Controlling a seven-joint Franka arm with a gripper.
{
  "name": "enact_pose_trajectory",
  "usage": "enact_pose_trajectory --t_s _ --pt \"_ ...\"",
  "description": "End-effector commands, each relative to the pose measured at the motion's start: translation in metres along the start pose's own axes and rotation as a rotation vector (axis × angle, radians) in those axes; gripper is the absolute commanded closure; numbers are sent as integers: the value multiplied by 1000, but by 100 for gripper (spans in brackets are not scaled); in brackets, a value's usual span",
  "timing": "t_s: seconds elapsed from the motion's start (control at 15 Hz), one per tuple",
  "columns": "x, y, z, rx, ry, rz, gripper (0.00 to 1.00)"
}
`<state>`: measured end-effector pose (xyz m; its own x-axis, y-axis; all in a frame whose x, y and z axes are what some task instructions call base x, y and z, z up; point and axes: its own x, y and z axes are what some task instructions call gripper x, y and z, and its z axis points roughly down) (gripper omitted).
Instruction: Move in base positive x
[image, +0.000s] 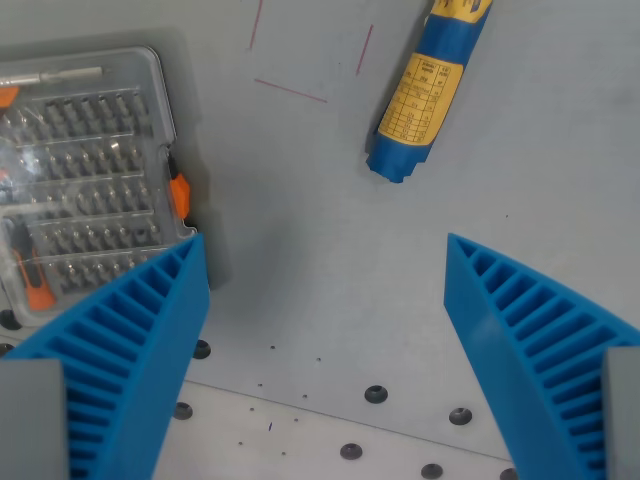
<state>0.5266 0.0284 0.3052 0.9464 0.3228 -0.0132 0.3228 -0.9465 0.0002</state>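
The two blue ribbed fingers (130, 350) of the gripper (325, 300) stand wide apart, with nothing between them but bare grey table (320, 260). One finger comes up from the lower corner at the wrist view's left, the other from the lower corner at the wrist view's right.

The tip of the finger at the left lies over the near corner of a clear plastic bit case (85, 180). I cannot tell if it touches the case. The case holds rows of metal bits, and it has an orange latch (179, 195) on the side toward the fingers.

Farther out, toward the top and to the right, a blue roll (425, 95) with a yellow label lies tilted on the table, well apart from both fingers.

Thin red lines (290, 90) are drawn on the table near the top. Small dark holes (376, 394) show in the table at the bottom.
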Motion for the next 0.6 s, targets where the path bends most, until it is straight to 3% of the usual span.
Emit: enact_pose_trajectory --t_s 0.07,0.6 --pt "5 3 -2 -1 5 0 0" --pt "45 29 -2 -1 5 0 0"
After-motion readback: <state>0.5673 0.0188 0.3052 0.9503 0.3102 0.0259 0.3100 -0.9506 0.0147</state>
